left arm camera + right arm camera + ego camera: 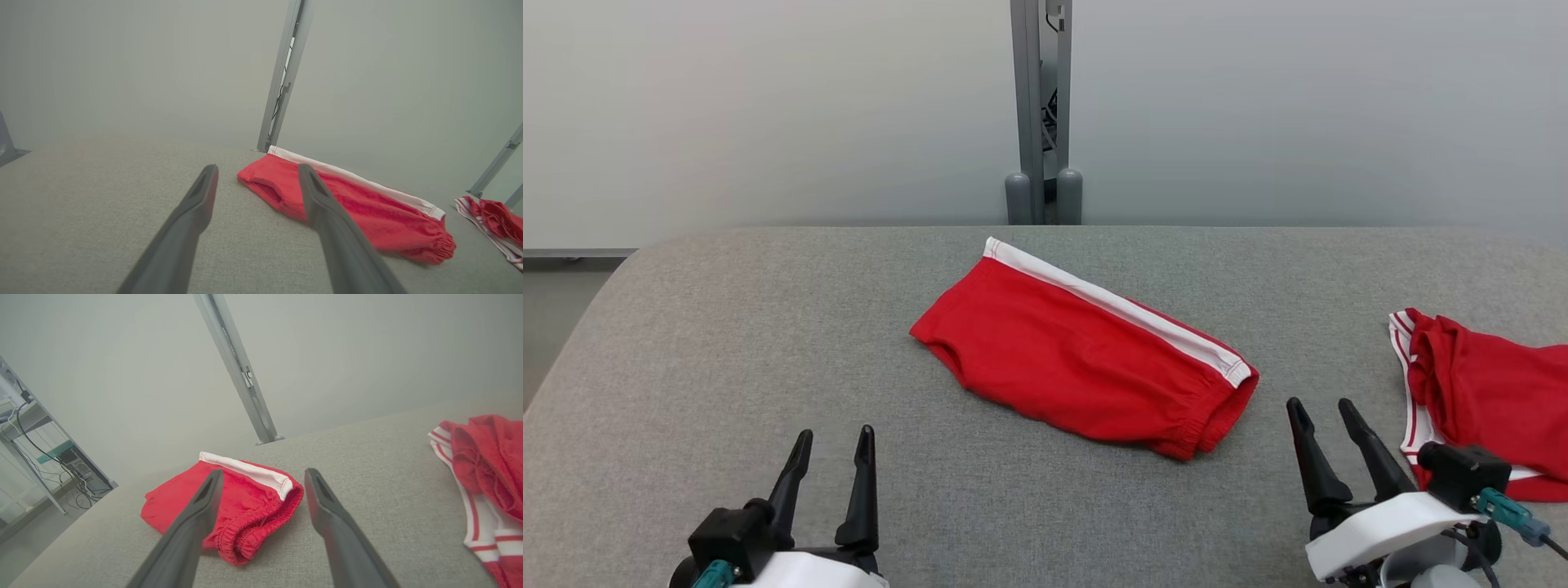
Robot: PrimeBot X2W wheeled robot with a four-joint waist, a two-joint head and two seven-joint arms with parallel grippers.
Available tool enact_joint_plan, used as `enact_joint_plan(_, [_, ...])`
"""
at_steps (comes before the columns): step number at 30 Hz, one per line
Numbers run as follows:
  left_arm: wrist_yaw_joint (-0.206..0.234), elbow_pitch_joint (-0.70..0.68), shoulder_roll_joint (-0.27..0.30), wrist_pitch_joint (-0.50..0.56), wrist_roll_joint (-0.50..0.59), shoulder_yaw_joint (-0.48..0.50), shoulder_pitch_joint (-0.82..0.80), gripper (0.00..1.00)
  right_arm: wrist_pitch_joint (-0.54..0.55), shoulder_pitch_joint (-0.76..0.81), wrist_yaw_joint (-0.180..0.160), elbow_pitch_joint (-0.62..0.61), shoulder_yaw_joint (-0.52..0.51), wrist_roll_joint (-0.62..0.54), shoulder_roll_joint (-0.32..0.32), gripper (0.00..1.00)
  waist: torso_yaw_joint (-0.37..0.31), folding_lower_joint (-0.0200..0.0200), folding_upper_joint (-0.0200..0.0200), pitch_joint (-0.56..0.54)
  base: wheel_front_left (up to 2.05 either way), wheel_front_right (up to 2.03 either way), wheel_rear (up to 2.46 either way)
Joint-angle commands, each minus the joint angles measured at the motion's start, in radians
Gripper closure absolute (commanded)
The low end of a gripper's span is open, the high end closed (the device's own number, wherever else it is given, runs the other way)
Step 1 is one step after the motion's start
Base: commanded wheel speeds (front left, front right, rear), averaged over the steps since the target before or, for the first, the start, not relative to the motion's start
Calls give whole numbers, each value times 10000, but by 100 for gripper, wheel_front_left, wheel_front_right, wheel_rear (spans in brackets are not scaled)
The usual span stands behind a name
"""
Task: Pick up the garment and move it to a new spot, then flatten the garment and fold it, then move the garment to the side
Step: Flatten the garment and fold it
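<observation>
Grey fabric covers the worktop (768, 343), and the folded red garment (1078, 359), white stripe along its far edge, lies flat near the middle. A crumpled heap of red-and-white clothing (1494, 392) sits at the right edge. The left end effector (836, 433) is at the near left, fingers moderately parted and holding nothing. The right end effector (1321, 404), likewise parted and empty, points at the gap between the two, touching neither.

A crumpled red-and-white cloth (1486, 392) lies at the right of the grey table (768, 327). A grey post (1040, 114) stands behind the far edge, against a pale wall (727, 106).
</observation>
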Motion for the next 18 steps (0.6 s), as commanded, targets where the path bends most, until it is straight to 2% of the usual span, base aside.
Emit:
enact_joint_plan(1, [74, 39, 51, -34, 146, -5, -104, 0, -13, 81, 1, -48, -110, -408, -103, 0, -7, 0, 0, 3, 0, 0, 0])
enact_joint_plan(6, [407, 178, 49, -34, 874, -280, -131, 0, -13, 292, 1, -187, -620, -2193, 269, 0, -40, 0, 0, 14, 0, 0, 0])
enact_joint_plan(10, [590, 320, 46, -35, 1237, -519, -165, 0, -13, 433, 1, -86, -798, -2629, 451, 0, -54, 0, 0, 29, 0, 0, 0])
enact_joint_plan(14, [675, 345, 49, -35, 1109, -584, -199, 0, -13, 493, 1, 35, -871, -2432, 527, 0, -33, 0, 0, 66, 0, 0, 0])
enact_joint_plan(18, [655, 342, 50, -35, 1105, -647, -251, 0, -13, 339, 1, 391, -462, -1361, 564, 0, 59, 0, 0, 153, 0, 0, 0])
